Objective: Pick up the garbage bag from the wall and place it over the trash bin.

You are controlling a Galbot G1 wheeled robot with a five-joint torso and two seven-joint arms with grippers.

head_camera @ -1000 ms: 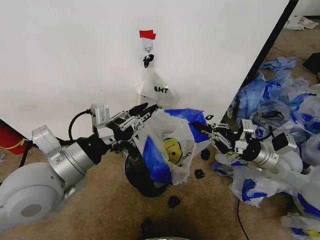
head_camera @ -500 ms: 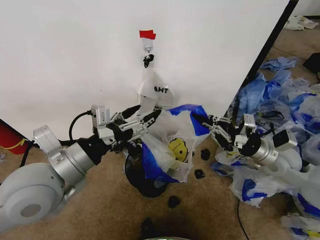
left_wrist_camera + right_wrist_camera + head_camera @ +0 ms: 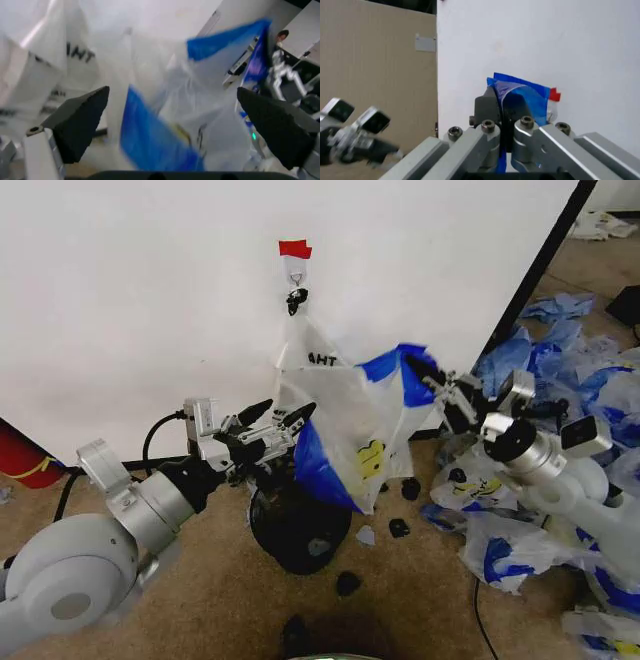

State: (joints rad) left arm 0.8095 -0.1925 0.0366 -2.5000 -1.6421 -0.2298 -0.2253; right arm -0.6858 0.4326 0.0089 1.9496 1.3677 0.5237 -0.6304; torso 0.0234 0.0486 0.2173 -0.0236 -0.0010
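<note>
Robot test area, staged indoor setup, not a lived-in room.

A plain white panel wall (image 3: 150,300) with black edge trim stands free on brown carpet (image 3: 200,600); a metal hook (image 3: 296,278) on it is marked by a piece of red tape (image 3: 295,249). Beyond the panel's edge, a heap of loose blue-and-white plastic bags (image 3: 580,380) lies on the floor. Small black bits (image 3: 347,583) are scattered on the carpet by a trash bin (image 3: 298,530). The right wrist view shows a tan board (image 3: 375,75) beside the white panel.
</note>
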